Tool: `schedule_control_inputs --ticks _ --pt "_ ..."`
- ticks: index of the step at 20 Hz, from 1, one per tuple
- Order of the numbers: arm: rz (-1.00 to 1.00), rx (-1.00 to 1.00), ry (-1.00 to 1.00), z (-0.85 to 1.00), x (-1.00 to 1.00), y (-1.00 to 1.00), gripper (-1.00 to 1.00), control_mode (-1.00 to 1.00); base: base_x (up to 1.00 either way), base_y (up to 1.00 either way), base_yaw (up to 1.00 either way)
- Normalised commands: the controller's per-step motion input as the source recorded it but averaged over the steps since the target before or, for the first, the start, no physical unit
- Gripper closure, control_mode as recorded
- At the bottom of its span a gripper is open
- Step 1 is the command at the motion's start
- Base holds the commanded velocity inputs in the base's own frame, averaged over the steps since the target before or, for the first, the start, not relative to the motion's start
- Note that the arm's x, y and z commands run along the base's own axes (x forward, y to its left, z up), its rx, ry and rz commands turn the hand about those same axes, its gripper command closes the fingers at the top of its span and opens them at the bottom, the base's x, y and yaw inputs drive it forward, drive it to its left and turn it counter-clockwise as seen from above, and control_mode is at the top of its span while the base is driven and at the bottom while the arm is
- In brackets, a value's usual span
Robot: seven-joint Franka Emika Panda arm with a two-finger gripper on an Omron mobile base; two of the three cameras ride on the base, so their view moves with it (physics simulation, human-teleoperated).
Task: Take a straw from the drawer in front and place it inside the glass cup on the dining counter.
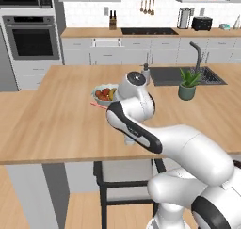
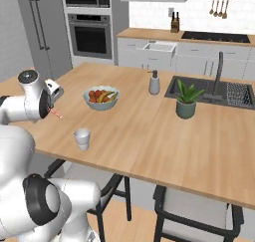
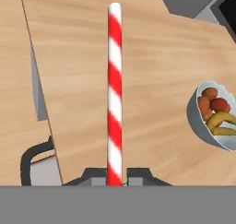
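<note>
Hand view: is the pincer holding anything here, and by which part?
Yes. The pincer is shut on the straw, gripping it at one end; the rest of the straw sticks out over the dining counter.

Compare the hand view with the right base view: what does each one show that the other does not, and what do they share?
Only the hand view shows the straw's red and white stripes along its full length, rising from between the claw's shut tips.

Only the right base view shows the glass cup standing on the dining counter, the soap bottle, the plant pot and the sink.

Both show the straw held over the wooden counter, and the fruit bowl off to one side.
</note>
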Motion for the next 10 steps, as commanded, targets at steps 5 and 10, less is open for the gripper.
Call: schedule_control_inputs --ticks 5,10 --pt "0.35 0.1 -0.29 0.08 0.13 -0.27 1.0 -1.0 0.0 0.0 0.0" --pt "0.38 0.14 -0.2 0.03 0.03 -0.2 1.0 -1.0 0.0 0.0 0.0"
